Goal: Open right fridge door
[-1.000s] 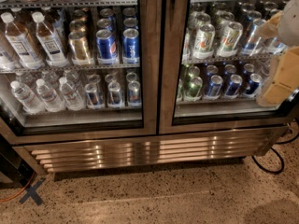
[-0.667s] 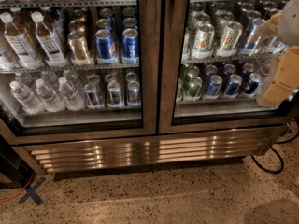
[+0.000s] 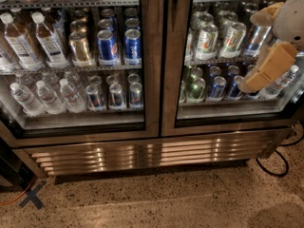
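You have the white two-finger gripper (image 3: 249,52), tan fingers (image 3: 268,68) spread, at the frame's right edge before the closed steel-framed glass right fridge door (image 3: 228,122) of the stainless two-door fridge (image 3: 142,153), likely readying a pull.

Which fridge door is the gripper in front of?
The right fridge door: the gripper hangs before its right side; the left door, with water bottles, has nothing before it.

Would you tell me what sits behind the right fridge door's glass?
Behind the right fridge door, shelved cans and bottles; the pincer at its right edge hides some.
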Action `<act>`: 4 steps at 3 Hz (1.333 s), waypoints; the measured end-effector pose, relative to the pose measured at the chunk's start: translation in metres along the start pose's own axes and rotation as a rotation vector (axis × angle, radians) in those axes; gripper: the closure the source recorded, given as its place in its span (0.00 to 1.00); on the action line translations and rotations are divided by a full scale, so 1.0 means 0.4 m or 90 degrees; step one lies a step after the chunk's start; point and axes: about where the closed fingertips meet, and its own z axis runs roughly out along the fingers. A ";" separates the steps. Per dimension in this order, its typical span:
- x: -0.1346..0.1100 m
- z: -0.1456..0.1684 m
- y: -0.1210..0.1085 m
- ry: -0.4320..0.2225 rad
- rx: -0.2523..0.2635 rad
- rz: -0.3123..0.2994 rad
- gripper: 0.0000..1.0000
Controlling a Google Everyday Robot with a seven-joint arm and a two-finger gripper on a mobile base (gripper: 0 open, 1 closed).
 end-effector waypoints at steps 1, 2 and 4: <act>-0.049 0.009 -0.044 -0.088 0.036 -0.011 0.00; -0.058 0.010 -0.046 -0.095 0.038 -0.013 0.00; -0.100 0.045 -0.064 -0.160 0.029 -0.030 0.00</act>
